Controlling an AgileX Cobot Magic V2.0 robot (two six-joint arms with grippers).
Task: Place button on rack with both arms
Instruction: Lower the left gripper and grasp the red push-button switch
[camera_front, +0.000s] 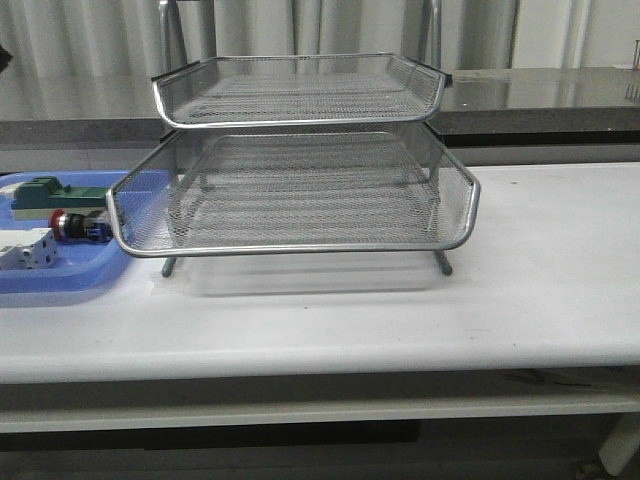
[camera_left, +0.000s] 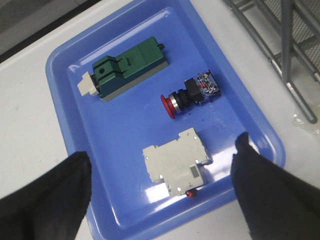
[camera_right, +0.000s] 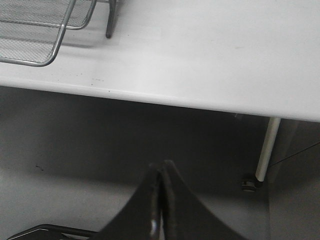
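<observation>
The button, red head, black body, blue rear block, lies on its side in the blue tray; it also shows at the left in the front view. My left gripper is open and empty, hovering above the tray with its fingers either side of the white switch unit. The wire-mesh rack stands mid-table, right of the tray; a corner of it shows in the right wrist view. My right gripper is shut and empty, above and in front of the table edge. Only a tip of the left arm shows in the front view.
A green block lies in the tray beyond the button. The rack's leg and frame stand close to the tray's side. The white table's front edge and a table leg show in the right wrist view.
</observation>
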